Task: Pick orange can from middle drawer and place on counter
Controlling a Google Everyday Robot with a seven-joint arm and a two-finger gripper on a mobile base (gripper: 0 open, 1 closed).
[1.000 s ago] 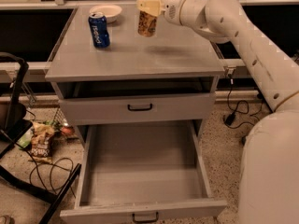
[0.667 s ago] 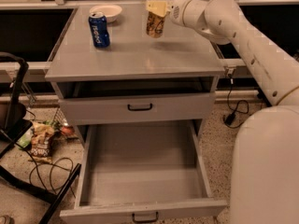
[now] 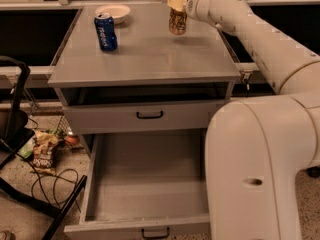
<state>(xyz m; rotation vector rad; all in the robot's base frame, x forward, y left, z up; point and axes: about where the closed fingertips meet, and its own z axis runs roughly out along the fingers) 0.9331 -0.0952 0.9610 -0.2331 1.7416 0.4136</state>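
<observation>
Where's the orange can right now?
Camera view: the orange can is gripped by the tool at the back right of the counter, right of the blue can.

The desk (image 3: 150,59) carries a blue can (image 3: 105,31) and a bowl (image 3: 112,12); the tool (image 3: 177,6) grips the orange can (image 3: 177,23) near its back.

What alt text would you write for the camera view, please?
The end effector holds the orange can by its top at the back right of the counter. A blue can and a white bowl stand back left; the middle drawer below is open.
</observation>
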